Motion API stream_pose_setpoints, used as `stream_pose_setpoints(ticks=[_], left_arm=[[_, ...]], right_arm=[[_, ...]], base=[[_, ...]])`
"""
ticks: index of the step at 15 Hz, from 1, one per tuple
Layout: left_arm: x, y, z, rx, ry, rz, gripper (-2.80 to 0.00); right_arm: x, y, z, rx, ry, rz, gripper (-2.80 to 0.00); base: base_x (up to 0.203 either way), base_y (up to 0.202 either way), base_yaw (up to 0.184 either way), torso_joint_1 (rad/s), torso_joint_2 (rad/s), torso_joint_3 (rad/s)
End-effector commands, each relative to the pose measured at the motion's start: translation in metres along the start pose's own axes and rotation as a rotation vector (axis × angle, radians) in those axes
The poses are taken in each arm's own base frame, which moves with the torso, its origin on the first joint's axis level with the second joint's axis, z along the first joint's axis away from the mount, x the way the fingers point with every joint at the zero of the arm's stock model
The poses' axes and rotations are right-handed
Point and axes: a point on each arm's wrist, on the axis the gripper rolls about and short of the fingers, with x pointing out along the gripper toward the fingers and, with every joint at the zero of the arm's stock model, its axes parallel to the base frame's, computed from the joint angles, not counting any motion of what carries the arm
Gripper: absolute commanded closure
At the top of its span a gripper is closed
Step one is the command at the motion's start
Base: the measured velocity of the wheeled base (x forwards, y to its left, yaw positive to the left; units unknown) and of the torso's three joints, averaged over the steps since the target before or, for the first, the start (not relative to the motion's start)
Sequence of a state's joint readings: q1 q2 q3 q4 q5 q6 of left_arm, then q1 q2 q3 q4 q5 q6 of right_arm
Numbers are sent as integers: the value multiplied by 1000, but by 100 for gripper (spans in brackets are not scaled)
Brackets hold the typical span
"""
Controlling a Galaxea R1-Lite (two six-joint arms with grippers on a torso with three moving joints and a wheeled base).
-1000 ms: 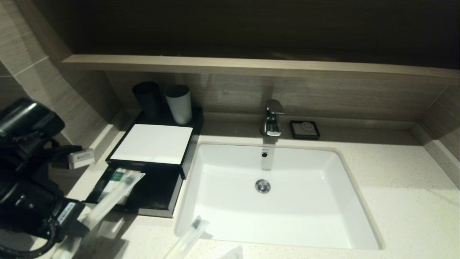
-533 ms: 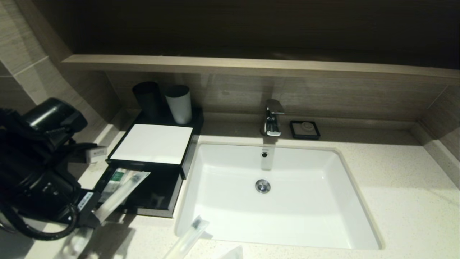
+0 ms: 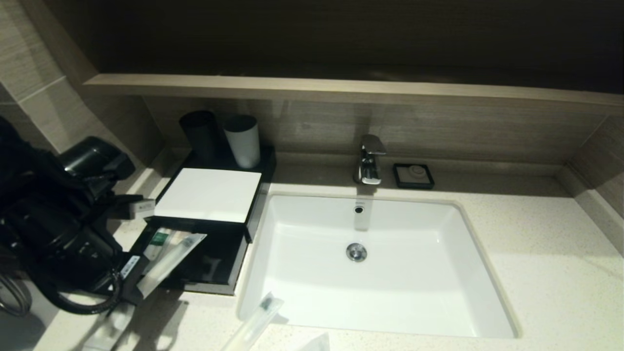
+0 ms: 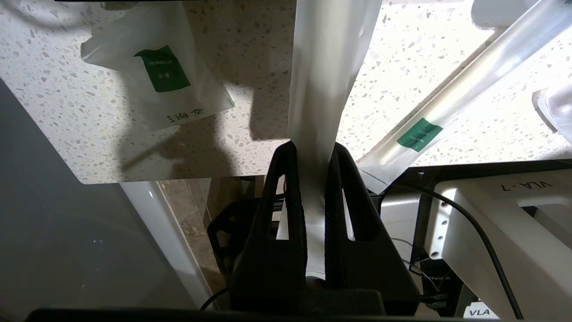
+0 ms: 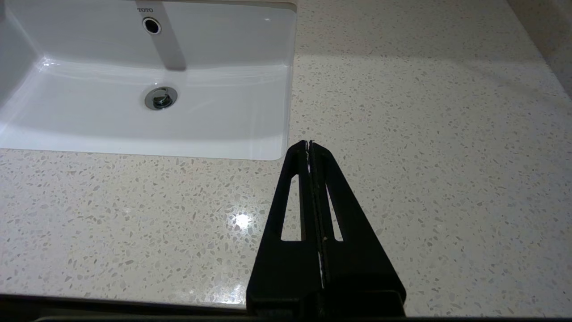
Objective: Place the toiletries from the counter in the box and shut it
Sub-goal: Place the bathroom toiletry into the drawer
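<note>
My left arm hides the near end of the sleeve (image 3: 168,263). My left gripper (image 4: 311,150) is clamped on that end; its long axis slants up and away, dark tip over the box's (image 3: 207,195) open drawer (image 3: 214,265). My right gripper (image 5: 309,144) hangs pressed together over the counter (image 5: 424,134).

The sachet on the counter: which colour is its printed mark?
Green, on the white sachet; the left wrist view shows it best.
</note>
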State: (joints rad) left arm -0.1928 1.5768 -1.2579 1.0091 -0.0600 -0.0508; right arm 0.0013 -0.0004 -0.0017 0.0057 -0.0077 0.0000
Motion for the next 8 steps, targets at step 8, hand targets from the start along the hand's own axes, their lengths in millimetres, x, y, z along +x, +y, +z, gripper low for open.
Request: stream_pose_setpoints(ticks=[8], left_arm=[[15,1,18,-17,36,47,0]], right_arm=[[0,0,0,0,1,0,0]], base=[[0,0,0,0,0,0]])
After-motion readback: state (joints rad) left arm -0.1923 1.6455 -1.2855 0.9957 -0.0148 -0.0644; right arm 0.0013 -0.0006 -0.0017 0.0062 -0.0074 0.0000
